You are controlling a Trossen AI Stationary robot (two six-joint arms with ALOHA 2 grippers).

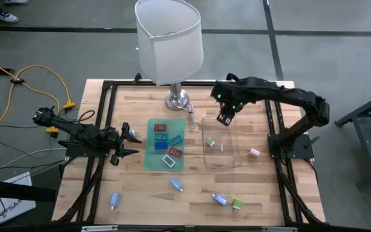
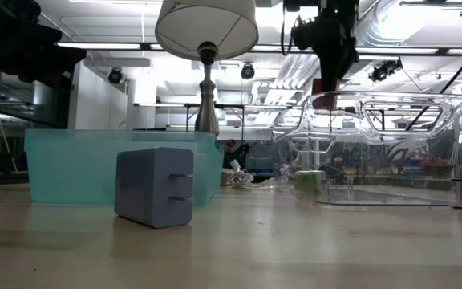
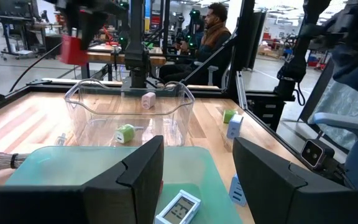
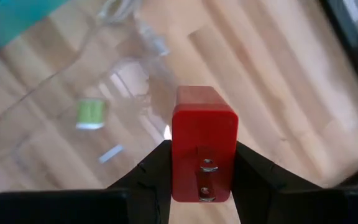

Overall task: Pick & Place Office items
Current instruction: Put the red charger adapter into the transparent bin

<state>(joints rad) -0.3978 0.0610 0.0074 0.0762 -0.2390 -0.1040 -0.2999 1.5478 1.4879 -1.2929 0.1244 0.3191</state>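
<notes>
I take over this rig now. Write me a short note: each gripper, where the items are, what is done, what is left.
Right gripper: shut on red plug block, above clear tray.
Left gripper: open, empty, waiting at table's left side beside green bin.
Done: green piece in tray.
Left: release the red block; flat pieces in green bin, pink piece beside tray, others near front edge.

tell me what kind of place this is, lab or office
Most likely a robotics lab or workshop, not an office: a wooden table framed by black rails, a bare concrete floor with a yellow cable trailing across it, and exposed ceiling ducts over workbenches behind.
</notes>
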